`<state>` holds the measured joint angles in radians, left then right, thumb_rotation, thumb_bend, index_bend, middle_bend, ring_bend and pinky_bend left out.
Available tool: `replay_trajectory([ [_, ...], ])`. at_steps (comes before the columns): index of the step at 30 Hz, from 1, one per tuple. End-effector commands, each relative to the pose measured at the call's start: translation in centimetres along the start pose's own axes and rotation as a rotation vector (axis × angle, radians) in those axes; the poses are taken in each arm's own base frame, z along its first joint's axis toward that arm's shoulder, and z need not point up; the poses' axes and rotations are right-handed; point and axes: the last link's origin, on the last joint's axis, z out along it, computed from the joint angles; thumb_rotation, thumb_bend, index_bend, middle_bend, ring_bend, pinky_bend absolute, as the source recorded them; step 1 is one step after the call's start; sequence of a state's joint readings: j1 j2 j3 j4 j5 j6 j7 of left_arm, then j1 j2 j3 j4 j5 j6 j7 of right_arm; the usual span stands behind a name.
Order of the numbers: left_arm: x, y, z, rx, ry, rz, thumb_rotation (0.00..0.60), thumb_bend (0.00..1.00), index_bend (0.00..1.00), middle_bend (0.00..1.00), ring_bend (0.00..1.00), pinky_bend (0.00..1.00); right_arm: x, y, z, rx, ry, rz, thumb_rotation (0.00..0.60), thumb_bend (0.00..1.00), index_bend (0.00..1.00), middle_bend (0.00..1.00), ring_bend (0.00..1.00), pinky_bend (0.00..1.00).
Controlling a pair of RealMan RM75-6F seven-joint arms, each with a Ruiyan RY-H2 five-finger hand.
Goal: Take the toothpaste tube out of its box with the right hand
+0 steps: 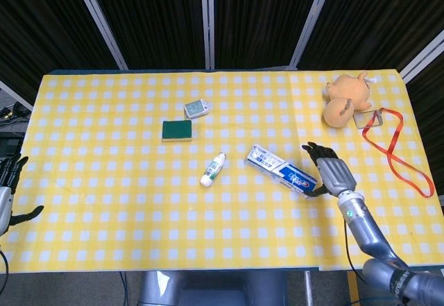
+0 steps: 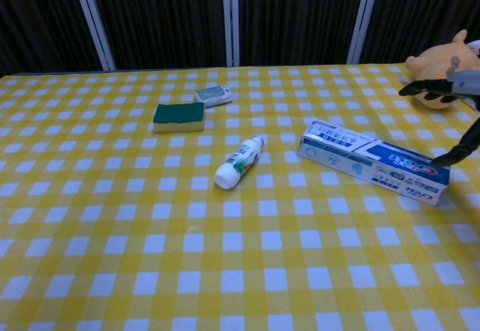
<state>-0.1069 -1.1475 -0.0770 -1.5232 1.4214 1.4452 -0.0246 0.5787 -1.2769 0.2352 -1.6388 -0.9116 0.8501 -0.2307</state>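
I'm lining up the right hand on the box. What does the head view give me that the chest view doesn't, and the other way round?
Only the head view shows the left hand at the table's left edge, fingers apart and empty, the right forearm, and the red lanyard beside the plush toy.

Only the chest view shows the toothpaste box from low and side on, with a fingertip of the right hand at the box's right end.

Both show that hand open by the box's right end, plus the green sponge, small white bottle and small packet.
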Motion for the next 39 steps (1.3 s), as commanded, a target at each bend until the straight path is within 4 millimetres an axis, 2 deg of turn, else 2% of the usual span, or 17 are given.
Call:
replay_trajectory([
  [1,0.0,-0.2,0.1,0.005,0.001,-0.001,0.6,0.0,0.0,0.0,0.0,0.0,-1.6,-4.2,2.9,0.025,-0.069,0.0,0.6,0.0,0.0,0.0,0.0,0.0],
  [6,-0.1,-0.4,0.2,0.011,-0.006,-0.002,0.6,0.0,0.0,0.0,0.0,0.0,-3.5,-6.2,4.5,-0.005,-0.099,0.015,0.6,0.0,0.0,0.0,0.0,0.0],
  [11,-0.1,-0.4,0.3,0.016,-0.007,0.001,0.6,0.0,0.0,0.0,0.0,0.0,-4.5,-7.1,5.3,-0.011,-0.106,-0.02,0.6,0.0,0.0,0.0,0.0,0.0],
  [13,-0.2,-0.6,0.4,0.021,-0.008,0.0,0.6,0.0,0.0,0.0,0.0,0.0,-4.9,-7.2,6.2,-0.034,-0.08,-0.065,0.6,0.0,0.0,0.0,0.0,0.01],
  [17,-0.1,-0.8,0.5,0.031,-0.007,-0.005,0.6,0.0,0.0,0.0,0.0,0.0,-5.3,-6.2,7.7,-0.116,-0.022,-0.111,0.6,0.0,0.0,0.01,0.0,0.1],
  [19,-0.1,-0.9,0.5,0.033,-0.009,-0.004,0.6,0.0,0.0,0.0,0.0,0.0,-5.4,-5.8,7.8,-0.13,-0.005,-0.123,0.6,0.0,0.01,0.06,0.02,0.18],
  [22,-0.2,-0.9,0.6,0.033,-0.014,-0.004,0.6,0.0,0.0,0.0,0.0,0.0,-5.5,-5.4,7.9,-0.137,0.015,-0.145,0.6,0.0,0.09,0.18,0.13,0.31],
  [26,-0.2,-0.8,0.6,0.031,-0.018,-0.001,0.6,0.0,0.0,0.0,0.0,0.0,-5.7,-4.8,7.9,-0.147,0.005,-0.167,0.6,0.0,0.33,0.41,0.37,0.51],
  [28,-0.3,-0.7,0.6,0.031,-0.021,0.0,0.6,0.0,0.0,0.0,0.0,0.0,-5.6,-4.6,7.7,-0.146,-0.003,-0.169,0.6,0.04,0.47,0.55,0.51,0.63],
  [29,-0.3,-0.7,0.6,0.031,-0.021,-0.001,0.6,0.0,0.0,0.0,0.0,0.0,-5.5,-4.6,7.7,-0.143,-0.002,-0.169,0.6,0.07,0.51,0.58,0.54,0.66],
  [32,-0.3,-0.7,0.6,0.032,-0.021,-0.002,0.6,0.0,0.0,0.0,0.0,0.0,-5.1,-4.5,7.4,-0.122,0.007,-0.189,0.6,0.2,0.56,0.62,0.58,0.7],
  [33,-0.2,-0.7,0.6,0.034,-0.021,-0.005,0.6,0.0,0.0,0.0,0.0,0.0,-4.2,-4.6,7.1,-0.085,0.035,-0.239,0.6,0.23,0.57,0.63,0.59,0.7],
  [39,-0.3,-0.7,0.6,0.03,-0.024,-0.008,0.6,0.0,0.0,0.0,0.0,0.0,-1.8,-4.8,5.4,0.02,0.088,-0.37,0.6,0.29,0.57,0.63,0.6,0.7],
])
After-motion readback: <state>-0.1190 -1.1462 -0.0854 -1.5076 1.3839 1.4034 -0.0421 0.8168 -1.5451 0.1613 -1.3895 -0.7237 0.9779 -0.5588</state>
